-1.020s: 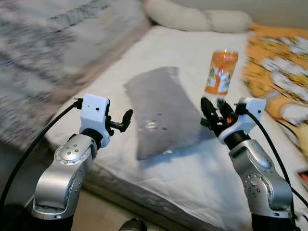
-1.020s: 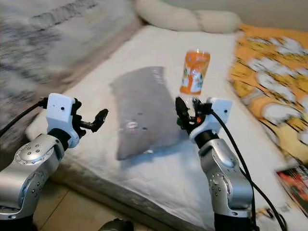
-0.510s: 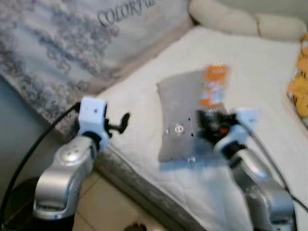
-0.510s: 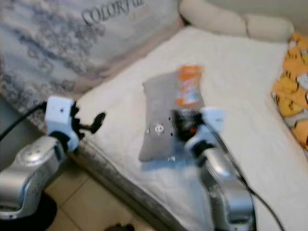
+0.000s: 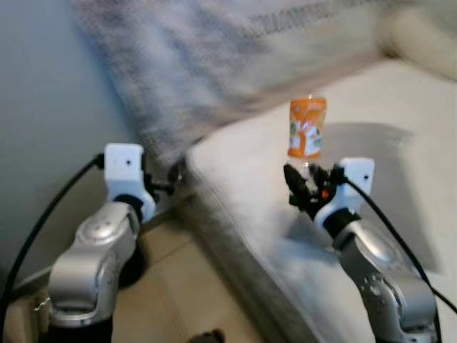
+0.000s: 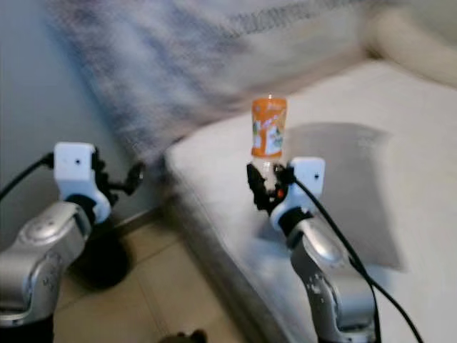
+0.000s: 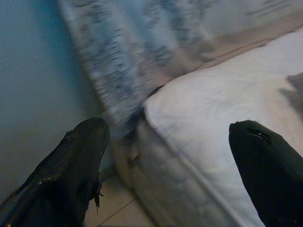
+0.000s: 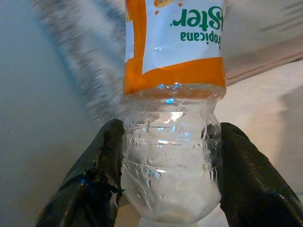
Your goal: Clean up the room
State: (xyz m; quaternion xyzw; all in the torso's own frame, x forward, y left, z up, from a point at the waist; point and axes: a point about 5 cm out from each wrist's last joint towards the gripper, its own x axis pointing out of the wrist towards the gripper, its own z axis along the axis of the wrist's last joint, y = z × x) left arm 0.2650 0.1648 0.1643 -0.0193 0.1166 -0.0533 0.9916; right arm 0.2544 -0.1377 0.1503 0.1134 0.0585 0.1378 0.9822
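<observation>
The right gripper [image 5: 303, 187] is clamped on an orange-labelled plastic bottle [image 5: 307, 128], held up above the near-left corner of the bed [image 5: 243, 186]. The bottle's long axis runs straight up and down, and it is upside down: the right wrist view shows the clear shoulder and the start of the neck [image 8: 170, 161] pinched between the two black fingers [image 8: 90, 189], with the label's print inverted above them. The head views do not show that print; there the bottle is only a small orange and white shape with its base pointing up. The cap end is cut off at the edge of the wrist picture, so it cannot be told whether a cap is on.

The left gripper [image 7: 165, 175] is held out to the left, beyond the bed's edge, its fingers spread wide with nothing between them; its wrist view looks past them at the mattress corner and a strip of tiled floor [image 7: 118, 213]. In the head views its fingers are small and dark, hard to make out.

A grey pillow [image 6: 343, 179] lies on the bed right of the bottle. A patterned grey blanket [image 5: 214, 64] hangs behind the bed, heavily blurred, its lettering unreadable.
</observation>
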